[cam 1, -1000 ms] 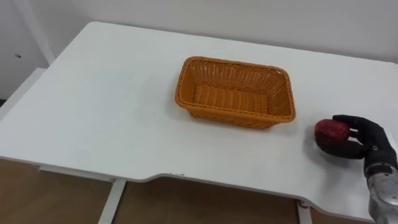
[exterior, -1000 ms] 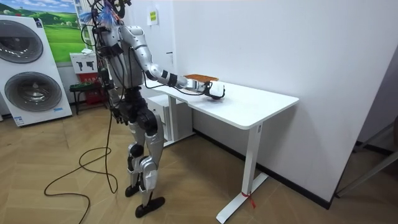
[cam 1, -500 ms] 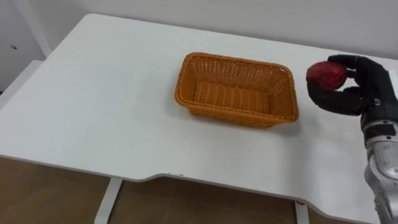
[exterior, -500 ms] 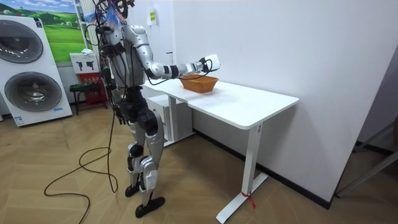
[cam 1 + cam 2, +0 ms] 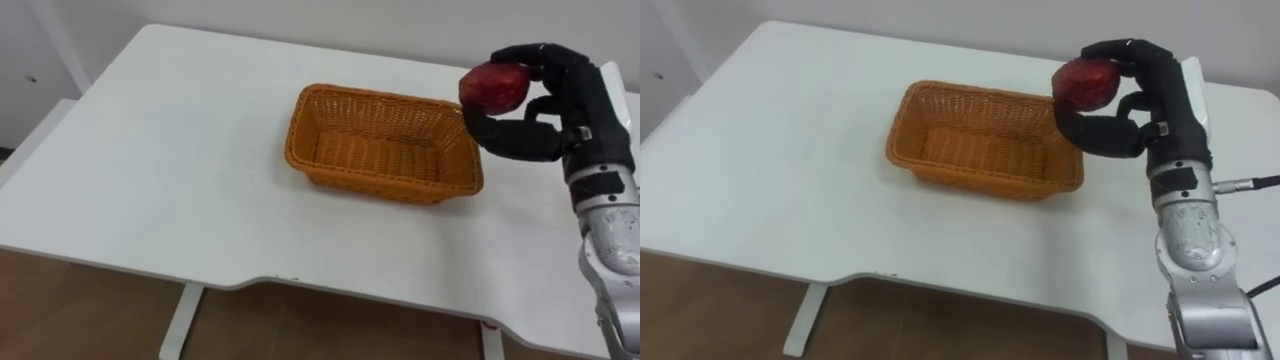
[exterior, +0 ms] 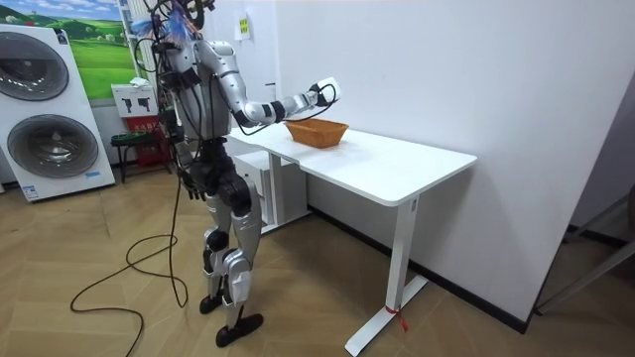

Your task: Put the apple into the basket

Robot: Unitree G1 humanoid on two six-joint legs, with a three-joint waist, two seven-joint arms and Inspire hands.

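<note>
A red apple is noted at the upper right of the frame, clasped between the curled fingers and thumb of the right hand. It is held raised off the white table, above the right-hand rim of the orange wicker basket at centre frame. In the room view, the robot is seen standing at the table's long front side.

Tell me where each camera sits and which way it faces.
Left eye view: on the robot's head, looking down at the white table and orange basket; its right hand and forearm enter from the right, holding the apple.
Right eye view: beside it, same downward look, same hand, forearm and apple.
Room view: off in the room, side-on to the whole standing robot at the table's long front side.
All three share basket, table and right hand.
</note>
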